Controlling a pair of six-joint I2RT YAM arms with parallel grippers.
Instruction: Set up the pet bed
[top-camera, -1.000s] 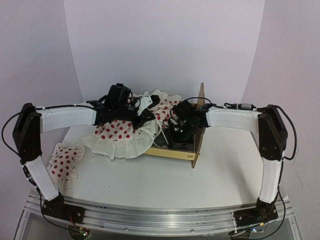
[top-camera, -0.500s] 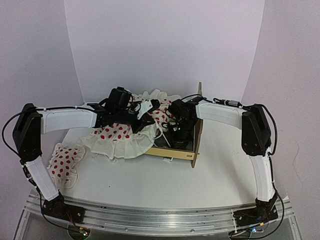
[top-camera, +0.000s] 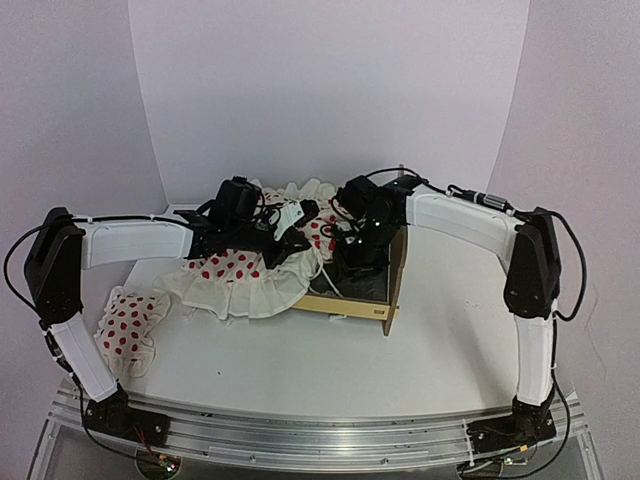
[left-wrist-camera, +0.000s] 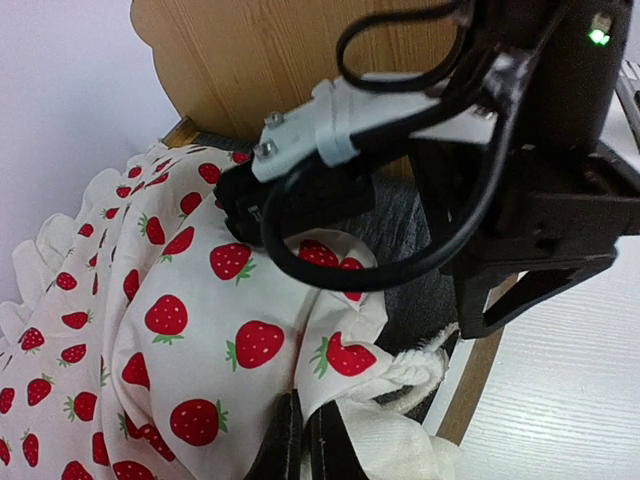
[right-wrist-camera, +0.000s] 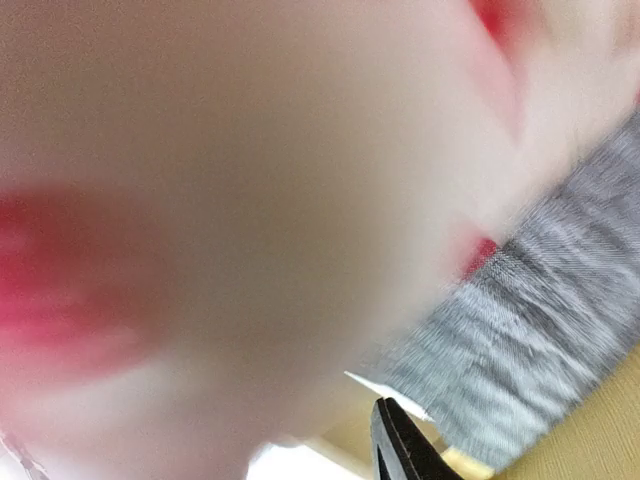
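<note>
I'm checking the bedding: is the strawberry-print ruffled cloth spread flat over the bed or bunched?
Bunched. The cream strawberry-print ruffled cloth lies crumpled, mostly beside the plywood bed frame, dark grey mattress pad partly bare.

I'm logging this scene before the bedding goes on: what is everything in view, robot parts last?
light plywood pet bed with scalloped headboard: one, pale wood, mid-table.
dark grey mattress pad: one, inside the bed frame.
cream ruffled cloth with red strawberry print: one, spread left of the bed, partly over it.
small red-dotted pillow: one, cream and red, table's near left.
white table: one, under everything.
left gripper: black, shut on the cloth.
right gripper: black, over the bed; jaws unclear.
</note>
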